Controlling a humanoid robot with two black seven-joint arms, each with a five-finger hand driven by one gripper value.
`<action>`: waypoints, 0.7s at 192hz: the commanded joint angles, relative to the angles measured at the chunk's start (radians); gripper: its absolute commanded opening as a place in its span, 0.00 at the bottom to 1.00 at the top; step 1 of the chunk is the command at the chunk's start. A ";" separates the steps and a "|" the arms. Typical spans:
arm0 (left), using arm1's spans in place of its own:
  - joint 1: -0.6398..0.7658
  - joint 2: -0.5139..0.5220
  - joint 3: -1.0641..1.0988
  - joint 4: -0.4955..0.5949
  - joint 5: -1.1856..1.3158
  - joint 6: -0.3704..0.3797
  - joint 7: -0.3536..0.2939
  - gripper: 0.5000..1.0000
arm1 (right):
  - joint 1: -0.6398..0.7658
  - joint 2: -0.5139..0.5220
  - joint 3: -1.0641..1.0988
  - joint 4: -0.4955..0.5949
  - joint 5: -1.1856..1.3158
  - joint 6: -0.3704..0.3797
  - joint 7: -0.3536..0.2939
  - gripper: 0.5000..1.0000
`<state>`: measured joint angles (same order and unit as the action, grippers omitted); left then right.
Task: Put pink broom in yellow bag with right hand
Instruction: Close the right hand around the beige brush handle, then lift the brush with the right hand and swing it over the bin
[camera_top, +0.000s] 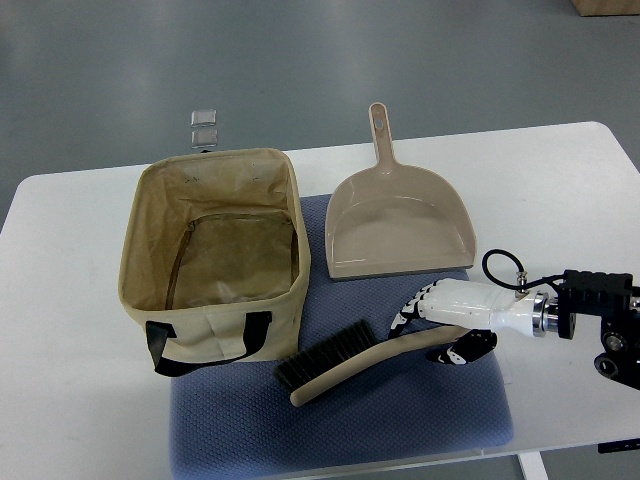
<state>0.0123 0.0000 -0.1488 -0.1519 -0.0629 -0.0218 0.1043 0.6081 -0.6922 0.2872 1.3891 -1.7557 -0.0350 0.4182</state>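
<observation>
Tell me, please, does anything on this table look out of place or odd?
Nothing stands out. The bag stands upright and open, the dustpan lies flat, and the broom lies on the blue mat by the right hand.

A mat (400, 410) lies on the table (560, 180) at lower centre of the frame. The open bag (215, 255) stands on the mat's left part, with the dustpan (395, 225) to its right at upper centre. The broom (365, 355) lies below both, brush end toward the bag, and the right hand (440, 305) sits over its handle end at lower right.
</observation>
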 joint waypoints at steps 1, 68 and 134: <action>0.000 0.000 0.000 0.000 0.000 0.000 0.000 1.00 | -0.002 0.002 0.000 -0.005 -0.005 -0.017 -0.012 0.31; 0.000 0.000 0.000 0.000 0.000 0.000 0.000 1.00 | 0.010 -0.007 0.004 -0.022 0.002 -0.094 -0.016 0.00; 0.000 0.000 0.000 0.000 0.000 0.000 0.000 1.00 | 0.082 -0.050 0.066 -0.085 0.162 -0.167 -0.012 0.00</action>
<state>0.0121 0.0000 -0.1488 -0.1519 -0.0629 -0.0219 0.1046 0.6654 -0.7311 0.3328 1.3269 -1.6930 -0.2035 0.4040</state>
